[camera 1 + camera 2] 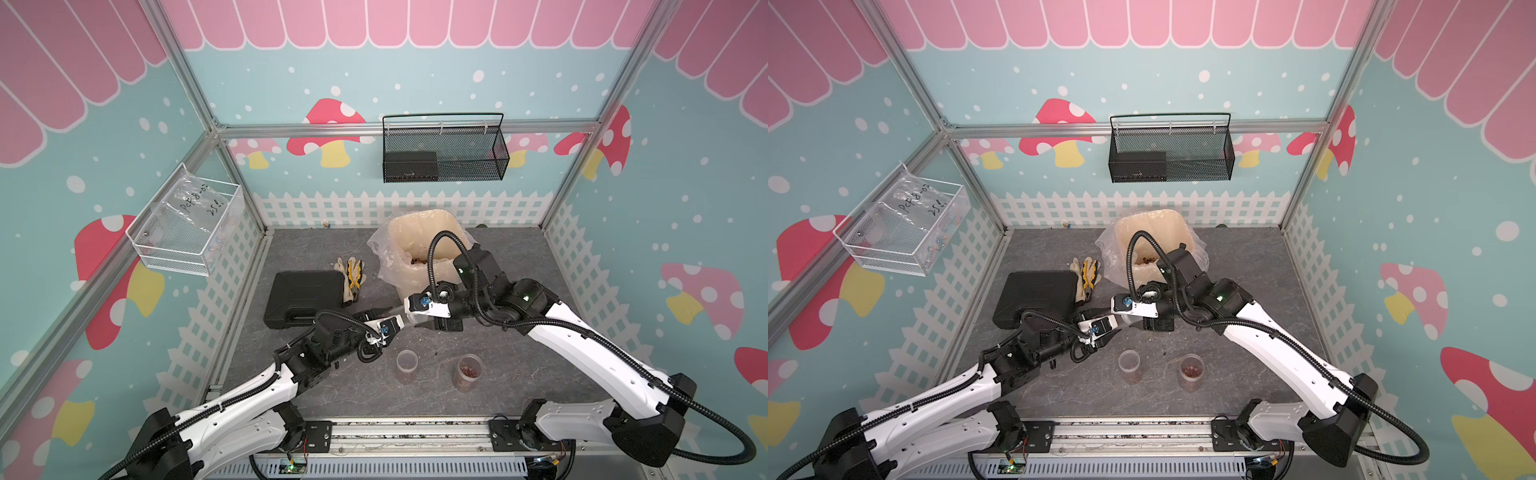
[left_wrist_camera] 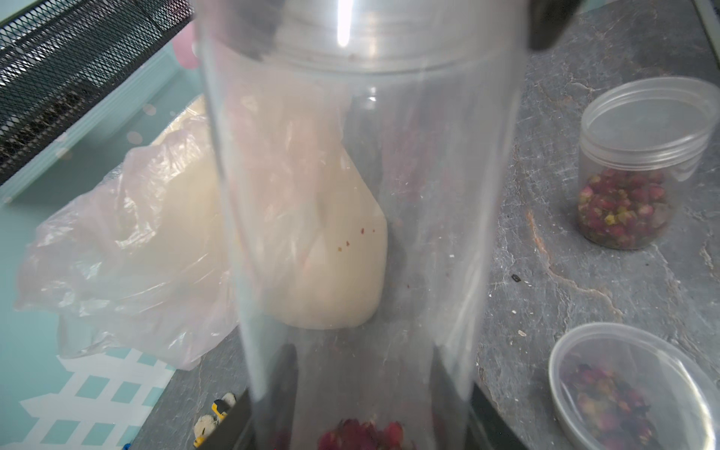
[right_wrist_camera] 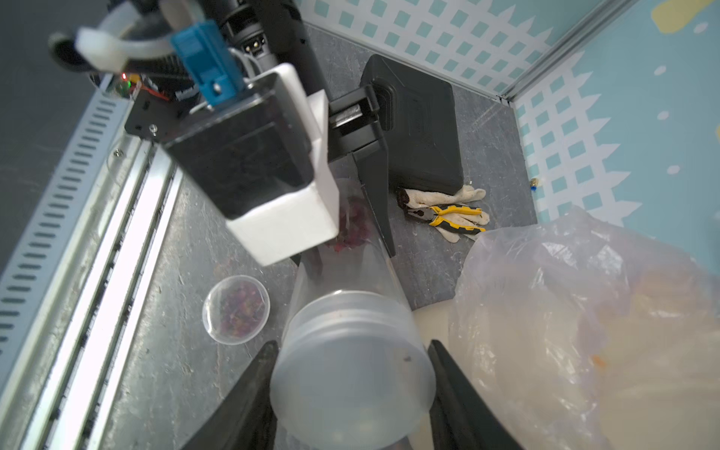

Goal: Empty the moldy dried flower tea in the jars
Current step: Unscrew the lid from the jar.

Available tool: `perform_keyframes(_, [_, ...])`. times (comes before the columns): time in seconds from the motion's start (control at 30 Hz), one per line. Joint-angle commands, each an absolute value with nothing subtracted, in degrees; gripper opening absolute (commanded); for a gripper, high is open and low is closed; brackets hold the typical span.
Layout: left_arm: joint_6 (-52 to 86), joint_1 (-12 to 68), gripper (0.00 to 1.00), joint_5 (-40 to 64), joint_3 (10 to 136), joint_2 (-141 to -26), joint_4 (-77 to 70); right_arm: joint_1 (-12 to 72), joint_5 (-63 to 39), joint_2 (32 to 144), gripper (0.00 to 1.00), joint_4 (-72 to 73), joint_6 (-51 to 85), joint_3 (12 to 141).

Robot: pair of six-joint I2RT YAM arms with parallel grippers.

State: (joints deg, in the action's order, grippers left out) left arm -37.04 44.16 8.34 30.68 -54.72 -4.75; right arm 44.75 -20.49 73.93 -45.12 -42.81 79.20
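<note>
Mid-frame, the tall jar [image 1: 415, 319] is clenched at a tilt, lid end up, by the left gripper [image 1: 398, 315], its lid [image 3: 350, 382] pinched by the right gripper [image 3: 350, 346], likely for unscrewing.

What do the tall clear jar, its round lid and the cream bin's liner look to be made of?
Tall clear cylindrical jar: likely rigid plastic, glossy; the cream bin shows through its wall under streaky highlights.
Translucent round lid: apparently frosted plastic, with moulded ridges around its side.
Clear bin liner: thin plastic film, crinkled and slack.
</note>
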Motion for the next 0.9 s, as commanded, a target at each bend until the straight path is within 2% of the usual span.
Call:
perform_keyframes(0.0, [-37.0,45.2,0.17,15.9,32.4,-55.2,-2.2,44.5,-10.6,77.1,0.0,-38.6,-55.7,83.0])
perform_keyframes(0.13, [-37.3,45.2,0.17,15.1,32.2,-55.1,-2.8,44.7,-12.1,76.9,0.01,-37.4,-55.4,83.0])
perform_keyframes(0.2, [-37.4,45.2,0.17,14.6,32.2,-55.1,-2.8,44.8,-13.7,76.2,0.09,-36.8,-54.0,83.0])
perform_keyframes(0.27, [-37.4,45.2,0.17,13.5,32.0,-54.9,-3.2,44.8,-15.5,75.0,0.38,-35.6,-50.0,83.0])
perform_keyframes(0.37, [-37.7,45.2,0.17,10.5,31.4,-54.9,-4.7,44.8,-18.5,71.7,0.63,-32.8,-40.4,82.2])
perform_keyframes(0.47, [-37.9,45.2,0.17,6.9,30.7,-54.5,-6.2,44.8,-21.7,67.1,0.79,-27.8,-27.8,78.1])
perform_keyframes(0.57, [-38.4,45.2,0.18,4.8,30.2,-54.2,-7.3,44.7,-22.6,63.4,0.82,-25.4,-17.9,74.9])
perform_keyframes(0.77, [-38.7,45.2,0.18,3.0,30.0,-53.5,-8.1,44.6,-20.1,62.0,0.8,-26.2,3.3,74.5])
perform_keyframes(0.87, [-38.9,45.2,0.18,2.5,30.0,-53.1,-8.0,44.5,-19.7,62.9,0.85,-29.6,12.2,75.0])
